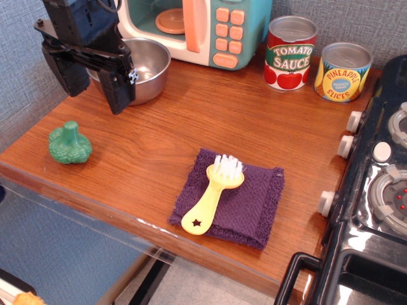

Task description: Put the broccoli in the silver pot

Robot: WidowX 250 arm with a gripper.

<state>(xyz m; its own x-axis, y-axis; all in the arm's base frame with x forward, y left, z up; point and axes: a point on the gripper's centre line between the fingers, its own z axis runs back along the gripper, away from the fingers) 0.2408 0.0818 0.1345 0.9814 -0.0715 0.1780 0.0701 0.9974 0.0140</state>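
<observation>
Broccoli [70,144] is being judged light, rigid and slightly slick plastic, lying free on the surface [191,114] near its left front edge, best pinched across the bumpy head, while the claw [95,81] is hanging released, empty, beside the silver pot [149,67].

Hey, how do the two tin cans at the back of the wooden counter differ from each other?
The red tomato sauce can is taller, with a tomato picture; the yellow pineapple slices can is shorter, with red lettering. The red one stands nearer the toy microwave; the yellow one nearer the stove. Both stand upright with silver tops.
</observation>
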